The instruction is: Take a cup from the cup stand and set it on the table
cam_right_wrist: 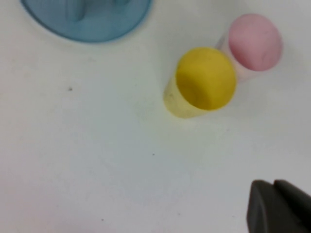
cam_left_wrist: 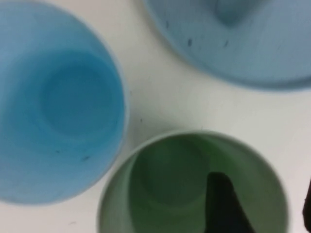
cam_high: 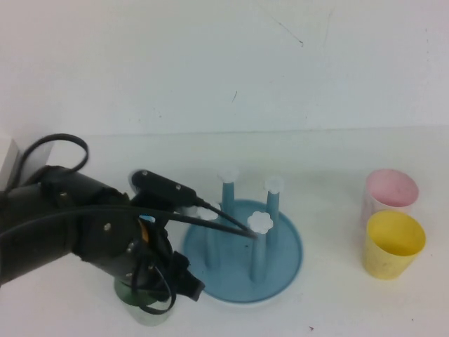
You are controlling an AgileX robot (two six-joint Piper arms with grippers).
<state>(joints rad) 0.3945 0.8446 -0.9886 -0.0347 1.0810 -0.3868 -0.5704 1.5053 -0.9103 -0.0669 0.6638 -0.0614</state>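
The sage-green cup (cam_left_wrist: 160,184) stands upright, mouth up, on the white table (cam_high: 337,309), just to the robot's left of the cup stand (cam_high: 280,270); part of it shows under my left arm in the high view (cam_high: 137,303). My left gripper (cam_left_wrist: 265,208) is open astride the cup's rim, with one finger (cam_left_wrist: 221,204) inside the cup and the other outside, a gap on both sides of the wall. The stand's four pegs are bare. My right gripper (cam_right_wrist: 279,208) is shut and empty, above bare table near the yellow cup (cam_right_wrist: 206,77).
A light blue cup (cam_left_wrist: 58,107) stands upright right beside the green cup. The yellow cup (cam_high: 393,242) and a pink cup (cam_high: 391,191) stand at the right. The stand's dish rim (cam_left_wrist: 233,58) lies close to the green cup. My left arm (cam_high: 77,225) covers the near left.
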